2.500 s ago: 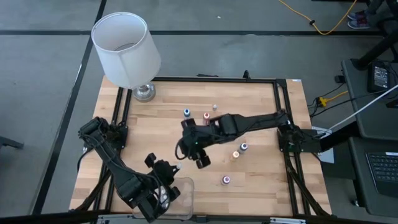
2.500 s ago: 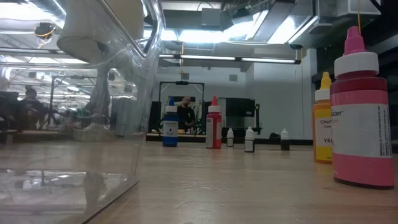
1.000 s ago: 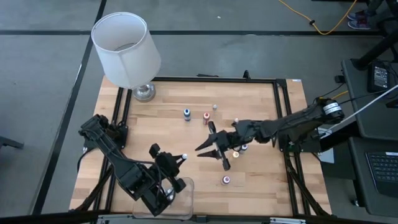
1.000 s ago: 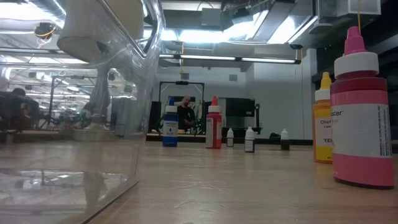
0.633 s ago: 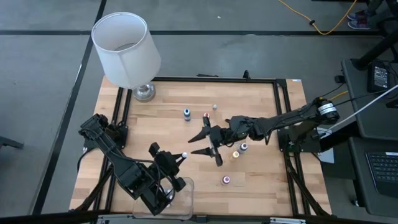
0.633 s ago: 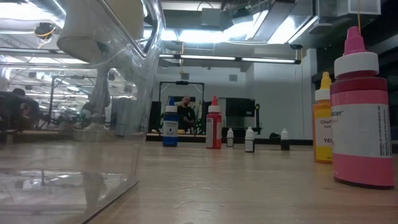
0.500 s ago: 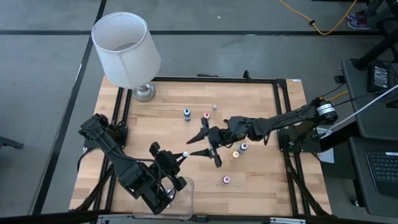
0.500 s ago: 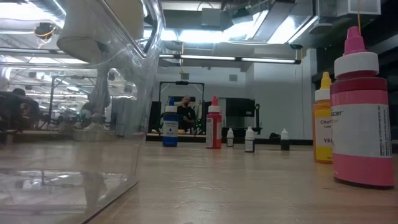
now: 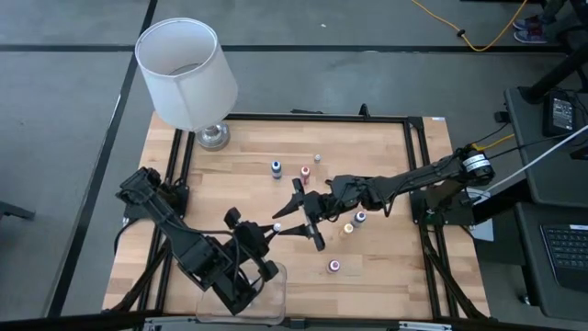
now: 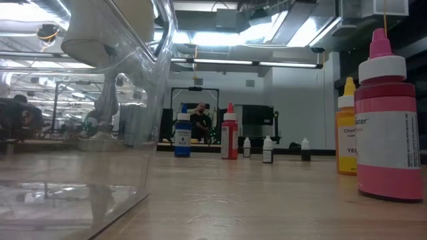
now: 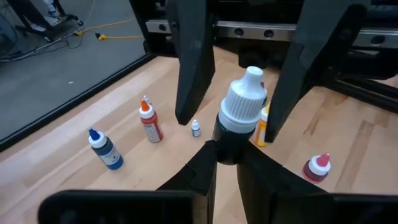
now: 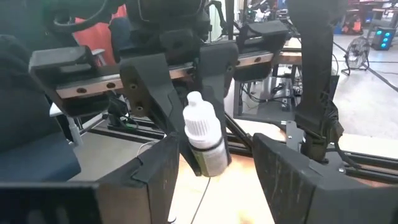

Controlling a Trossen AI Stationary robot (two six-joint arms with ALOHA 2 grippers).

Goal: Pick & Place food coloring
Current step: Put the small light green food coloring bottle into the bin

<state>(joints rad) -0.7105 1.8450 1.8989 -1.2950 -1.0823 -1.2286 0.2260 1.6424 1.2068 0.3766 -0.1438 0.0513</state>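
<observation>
My left claw is pinched shut on a dark bottle with a pale cap, holding it upright by its base. I hold it well above the wood, a little way in from the near edge, beside the clear bin at the front.

My right claw now stands half open with nothing between its fingers. Over the last few seconds those fingers have turned and drawn slightly closer together, so that in both wrist views they flank the bottle, one dark finger on each side, not touching it. That reads to me as a handover being set up, with the grip not yet passed: the bottle is mine alone for now.

The other bottles stand on the table behind the right claw: blue, red, a tiny pale one, orange, one more just beside the orange, and pink nearer the front. The lamp stands at the far left corner, well apart.
</observation>
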